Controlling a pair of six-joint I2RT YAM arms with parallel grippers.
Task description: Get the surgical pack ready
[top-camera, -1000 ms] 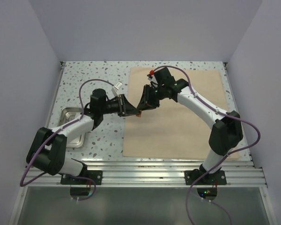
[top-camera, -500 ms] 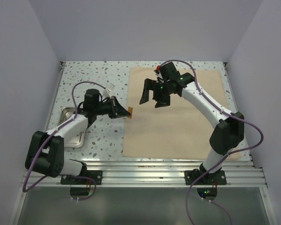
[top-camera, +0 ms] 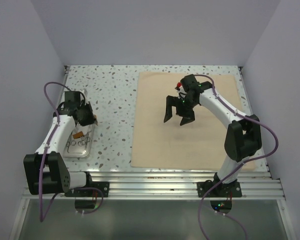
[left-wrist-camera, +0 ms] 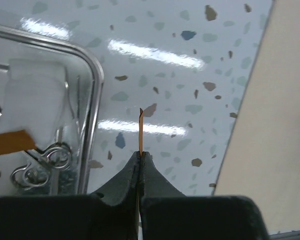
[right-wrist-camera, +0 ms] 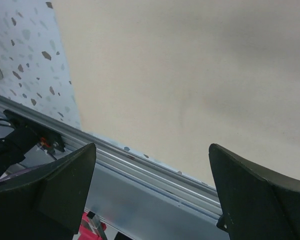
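The tan cloth [top-camera: 190, 145] lies flat on the right half of the table. At the left, the steel tray [top-camera: 70, 150] holds metal instruments [left-wrist-camera: 50, 159], a white gauze pad [left-wrist-camera: 32, 100] and one brown strip [left-wrist-camera: 10, 142]. My left gripper [top-camera: 91, 121] hovers just right of the tray's rim [left-wrist-camera: 94, 100]. It is shut on a second brown strip [left-wrist-camera: 140, 131], seen edge-on and sticking out past the fingertips. My right gripper [top-camera: 178, 116] hangs open over the cloth [right-wrist-camera: 190, 75] with nothing between its fingers [right-wrist-camera: 65, 185].
The speckled tabletop [top-camera: 110, 95] lies bare between tray and cloth. An aluminium rail [top-camera: 155, 177] runs along the near edge by the arm bases. Grey walls close in the table on three sides.
The grippers met at the cloth's left edge a second ago. The right gripper opened and drew back over the cloth; the left arm swung left to the tray with the brown strip.
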